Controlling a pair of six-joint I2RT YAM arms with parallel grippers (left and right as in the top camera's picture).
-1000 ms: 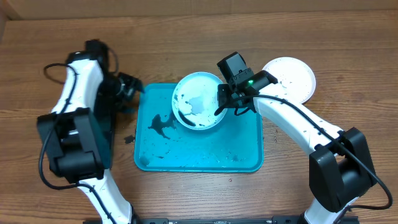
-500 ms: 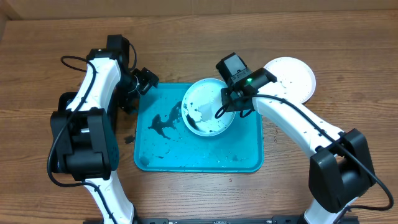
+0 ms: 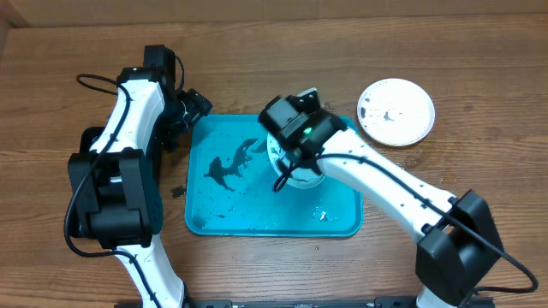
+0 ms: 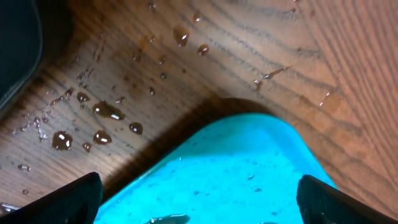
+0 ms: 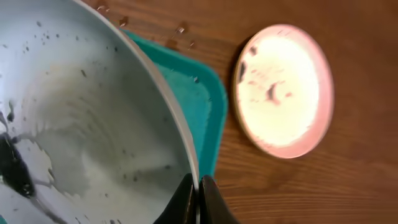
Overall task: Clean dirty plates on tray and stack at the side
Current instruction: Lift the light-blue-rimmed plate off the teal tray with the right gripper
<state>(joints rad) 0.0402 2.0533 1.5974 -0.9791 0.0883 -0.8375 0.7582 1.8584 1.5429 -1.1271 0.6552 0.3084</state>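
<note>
1. The jaws of the right gripper [image 5: 198, 191] are almost closed and pinch the rim of the small round pale blue plate with white centre [image 5: 93, 124]. The rim runs straight away from between them.
2. This plate stands steeply tilted over the far middle part of the large turquoise-blue rectangular plastic tray [image 3: 257, 214]. I cannot tell whether its lower edge touches the tray. A black smear [image 5: 15, 171] shows on its inner face, so I judge it is not yet clean.
3. The small round white plate [image 3: 396, 111] lies flat on the brown wooden table [image 3: 479, 68], near the far right corner of the tray, with a narrow strip of table between them. From the holding jaws it lies to the right, so the right arm is the nearer one for stacking there.
4. The right arm reaches across the tray from the near right, with its wrist bent down over the plate.
5. The jaws of the left gripper [image 3: 195, 107] are wide apart and hold nothing. They hover at the far left corner of the tray, beside water drops [image 4: 102, 111] on the table.
</note>
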